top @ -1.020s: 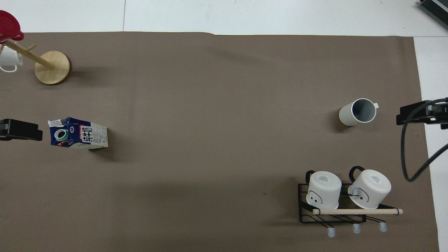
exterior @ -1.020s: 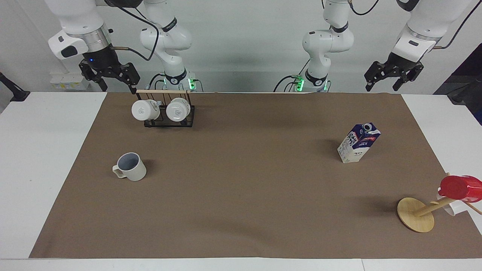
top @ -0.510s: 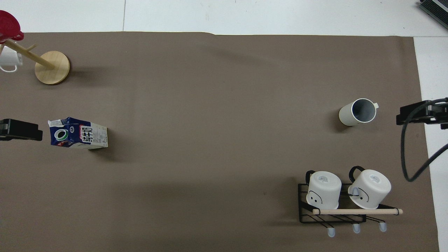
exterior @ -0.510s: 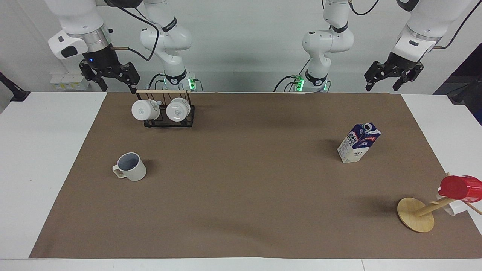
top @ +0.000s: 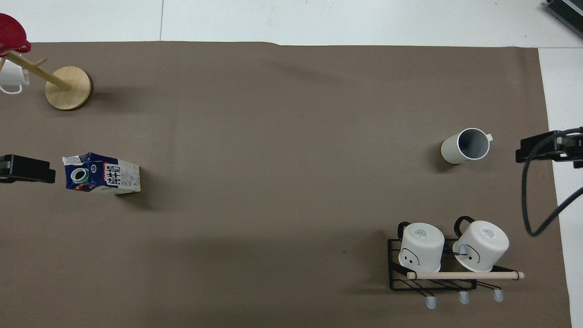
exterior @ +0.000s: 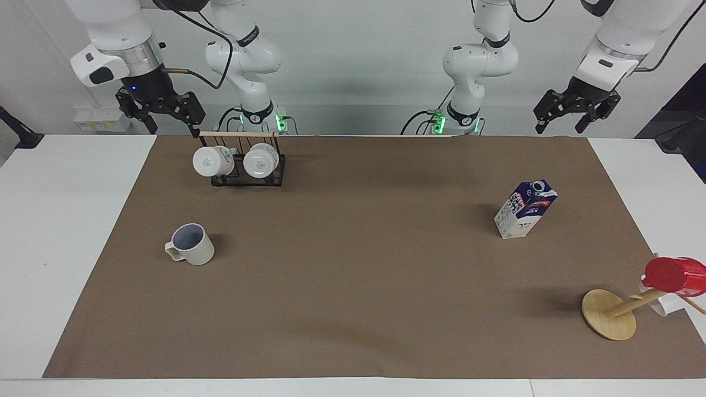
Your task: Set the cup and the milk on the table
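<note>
The off-white cup (exterior: 190, 244) stands upright on the brown mat (exterior: 353, 275) of the white table (exterior: 60, 231), toward the right arm's end; it also shows in the overhead view (top: 467, 146). The milk carton (exterior: 525, 209) stands upright on the mat toward the left arm's end, also seen from overhead (top: 101, 173). My right gripper (exterior: 172, 128) is open and empty, raised high above the off-white cup. My left gripper (exterior: 560, 128) is open and empty, raised high above the milk carton. Both arms wait.
A black rack (exterior: 242, 176) with two white mugs stands near the robots, nearer to them than the cup. A wooden stand (exterior: 609, 315) bearing a red cup (exterior: 674, 274) stands at the left arm's end, farther from the robots than the milk.
</note>
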`<state>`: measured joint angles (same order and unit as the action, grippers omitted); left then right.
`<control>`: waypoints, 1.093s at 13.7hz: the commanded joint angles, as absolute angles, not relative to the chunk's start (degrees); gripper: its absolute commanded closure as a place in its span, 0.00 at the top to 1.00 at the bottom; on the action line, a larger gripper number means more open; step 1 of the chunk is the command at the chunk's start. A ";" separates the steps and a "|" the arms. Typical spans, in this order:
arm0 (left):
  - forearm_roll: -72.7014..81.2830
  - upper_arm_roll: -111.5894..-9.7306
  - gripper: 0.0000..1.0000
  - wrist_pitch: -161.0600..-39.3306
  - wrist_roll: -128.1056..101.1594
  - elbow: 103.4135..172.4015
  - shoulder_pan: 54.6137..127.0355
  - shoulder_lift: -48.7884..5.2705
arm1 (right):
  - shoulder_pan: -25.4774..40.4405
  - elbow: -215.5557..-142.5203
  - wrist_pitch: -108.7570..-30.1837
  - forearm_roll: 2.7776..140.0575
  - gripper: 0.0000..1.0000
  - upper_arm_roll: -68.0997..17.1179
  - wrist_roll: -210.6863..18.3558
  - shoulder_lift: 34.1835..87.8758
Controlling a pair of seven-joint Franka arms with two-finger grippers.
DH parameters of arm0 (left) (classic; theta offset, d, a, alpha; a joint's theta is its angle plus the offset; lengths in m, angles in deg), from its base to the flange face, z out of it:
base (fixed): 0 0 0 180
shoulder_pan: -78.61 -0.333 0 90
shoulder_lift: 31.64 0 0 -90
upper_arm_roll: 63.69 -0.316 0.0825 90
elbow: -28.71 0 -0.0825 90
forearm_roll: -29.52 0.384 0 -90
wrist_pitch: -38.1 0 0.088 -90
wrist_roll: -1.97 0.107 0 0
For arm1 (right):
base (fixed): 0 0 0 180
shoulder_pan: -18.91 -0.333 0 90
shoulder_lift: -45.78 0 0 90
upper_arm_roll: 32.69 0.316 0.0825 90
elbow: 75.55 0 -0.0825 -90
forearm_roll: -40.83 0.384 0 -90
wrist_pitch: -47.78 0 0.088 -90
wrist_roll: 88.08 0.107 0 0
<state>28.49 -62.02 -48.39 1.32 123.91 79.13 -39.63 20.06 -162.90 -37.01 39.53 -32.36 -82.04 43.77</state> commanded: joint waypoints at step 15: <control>28.90 -61.49 1.00 -47.77 0.83 124.25 79.75 -40.34 | 20.49 -164.32 -38.01 40.39 1.00 -32.43 -83.86 42.52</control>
<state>28.49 -61.57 -48.39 1.32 123.91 79.17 -39.63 20.06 -162.90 -37.02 39.53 -32.42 -82.04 43.77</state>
